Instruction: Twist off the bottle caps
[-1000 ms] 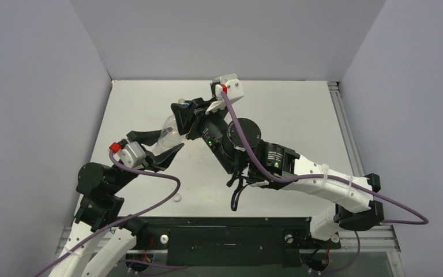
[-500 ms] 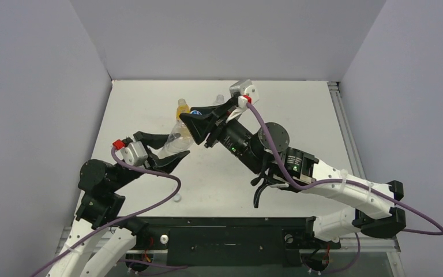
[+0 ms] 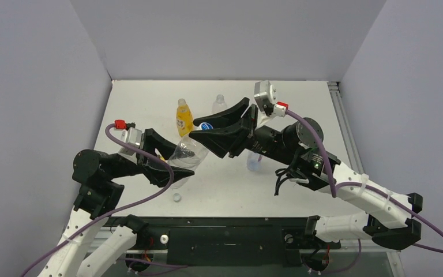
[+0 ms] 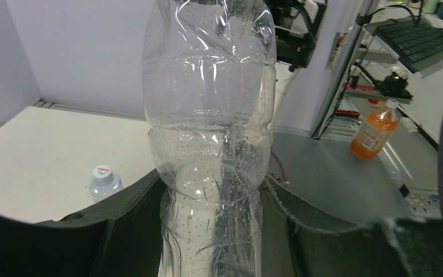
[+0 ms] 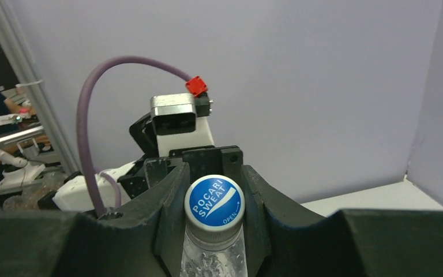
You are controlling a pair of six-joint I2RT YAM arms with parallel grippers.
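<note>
Holding above the desk (image 3: 311, 109) a tilted clear bottle (image 4: 207, 144), I have my left jaws clenched round its body and my right jaws clamped on its blue-topped cap (image 5: 214, 203). If I twist, the thin wall may buckle or spin in my left grip, turning the bottle instead of unthreading the cap. Once free, the small cap could slip from my right jaws.

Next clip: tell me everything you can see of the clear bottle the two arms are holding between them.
The clear bottle is thin, colourless plastic, ribbed, dimpled and dented, apparently empty. It seems held off the table, tilted, neck pointing away and rightward. The left fingers clamp its body; the right fingers grip its cap, white with a blue top printed POCARI SWEAT, seated on the neck.
</note>
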